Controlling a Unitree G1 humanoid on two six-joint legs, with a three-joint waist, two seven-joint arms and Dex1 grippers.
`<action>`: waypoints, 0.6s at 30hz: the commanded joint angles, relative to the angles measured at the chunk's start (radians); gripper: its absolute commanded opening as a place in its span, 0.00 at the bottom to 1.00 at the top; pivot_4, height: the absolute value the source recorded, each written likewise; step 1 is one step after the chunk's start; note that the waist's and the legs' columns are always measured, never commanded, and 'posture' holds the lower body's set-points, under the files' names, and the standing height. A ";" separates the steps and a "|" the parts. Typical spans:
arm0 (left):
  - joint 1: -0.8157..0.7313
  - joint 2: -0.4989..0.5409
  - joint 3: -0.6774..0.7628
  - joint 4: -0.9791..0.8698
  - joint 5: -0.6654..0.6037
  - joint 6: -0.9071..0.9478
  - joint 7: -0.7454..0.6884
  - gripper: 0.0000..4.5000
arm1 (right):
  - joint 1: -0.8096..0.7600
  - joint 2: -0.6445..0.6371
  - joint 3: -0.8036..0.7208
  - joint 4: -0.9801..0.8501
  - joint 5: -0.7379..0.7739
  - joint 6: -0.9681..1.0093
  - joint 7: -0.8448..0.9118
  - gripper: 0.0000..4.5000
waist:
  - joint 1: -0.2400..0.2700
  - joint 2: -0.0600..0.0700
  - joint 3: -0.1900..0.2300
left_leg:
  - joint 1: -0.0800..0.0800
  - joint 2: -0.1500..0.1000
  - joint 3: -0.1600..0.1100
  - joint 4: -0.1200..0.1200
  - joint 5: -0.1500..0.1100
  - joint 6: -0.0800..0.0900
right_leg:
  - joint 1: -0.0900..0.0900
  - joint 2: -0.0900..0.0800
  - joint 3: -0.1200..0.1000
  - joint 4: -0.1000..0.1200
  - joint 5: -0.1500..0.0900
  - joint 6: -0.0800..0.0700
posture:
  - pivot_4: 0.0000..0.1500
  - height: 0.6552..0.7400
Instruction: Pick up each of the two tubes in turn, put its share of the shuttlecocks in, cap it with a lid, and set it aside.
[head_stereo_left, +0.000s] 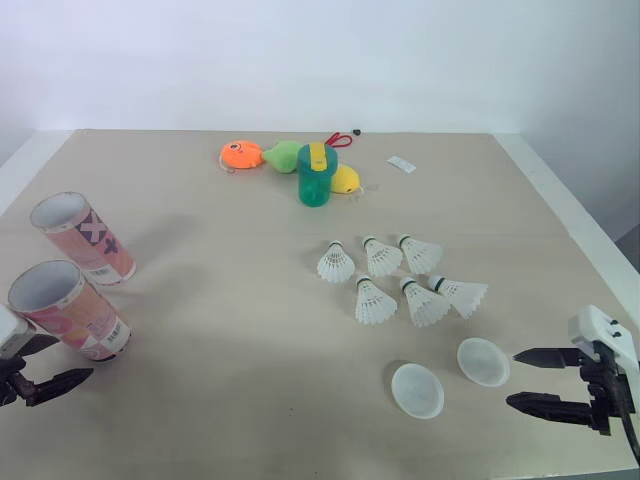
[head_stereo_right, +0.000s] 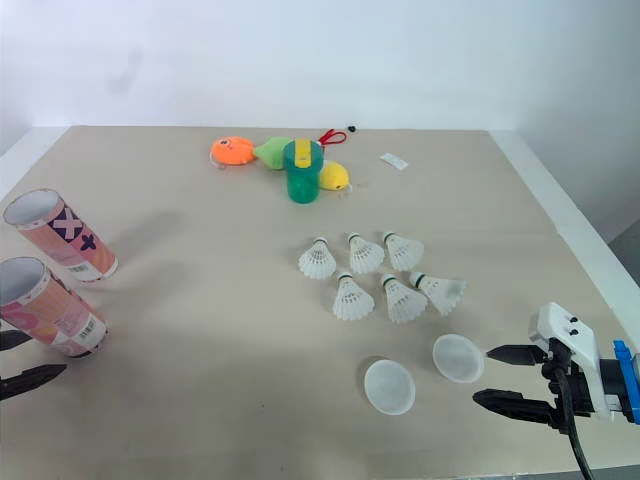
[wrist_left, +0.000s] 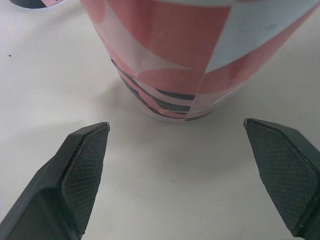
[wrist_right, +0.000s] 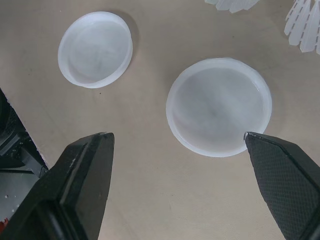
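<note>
Both tubes empty and uncapped, standing on the surface well off to the robot's left of the shuttlecock cluster (head_stereo_left: 400, 275). Near tube (head_stereo_left: 68, 310) sits closer to the robot than the far tube (head_stereo_left: 82, 238); the two are close, not touching.

Cluster is six shuttlecocks, two rows of three, mid-surface.

Both lids lie flat on the robot's side of the cluster, rims up: one lid (head_stereo_left: 483, 361) just in front of the outermost shuttlecock, the other lid (head_stereo_left: 417, 389) beside it, nearer the robot.

Left pincer (wrist_left: 176, 127) spread wide, low at the near tube's base, not touching it. Right pincer (head_stereo_left: 512, 378) also spread, holding nothing, to the right of the lids, tips pointing at the closer one.

Beyond the cluster: green cup (head_stereo_left: 316, 176) against an orange-green-yellow plush toy (head_stereo_left: 262, 155), small white tag (head_stereo_left: 401, 164) to their right.
</note>
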 joint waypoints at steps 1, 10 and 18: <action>-0.008 0.001 0.024 -0.005 -0.017 0.019 -0.002 1.00 | -0.008 0.000 -0.017 -0.009 0.013 -0.001 0.003 0.99 | 0.000 0.000 0.000 | 0.000 0.000 0.000 0.000 0.000 0.000 | 0.000 0.000 0.000 0.000 0.000 0.000 | 1.00 1.00; -0.018 0.005 0.037 -0.004 -0.029 0.051 -0.004 1.00 | -0.017 -0.004 -0.014 0.000 0.010 -0.002 0.009 0.99 | 0.000 0.000 0.000 | 0.000 0.000 0.000 0.000 0.000 0.000 | 0.000 0.000 0.000 0.000 0.000 0.000 | 1.00 1.00; -0.018 0.006 0.039 -0.007 -0.028 0.053 -0.003 1.00 | -0.017 -0.006 -0.013 0.001 0.008 -0.003 0.010 0.99 | 0.000 0.000 0.000 | 0.000 0.000 0.000 0.000 0.000 0.000 | 0.000 0.000 0.000 0.000 0.000 0.000 | 1.00 1.00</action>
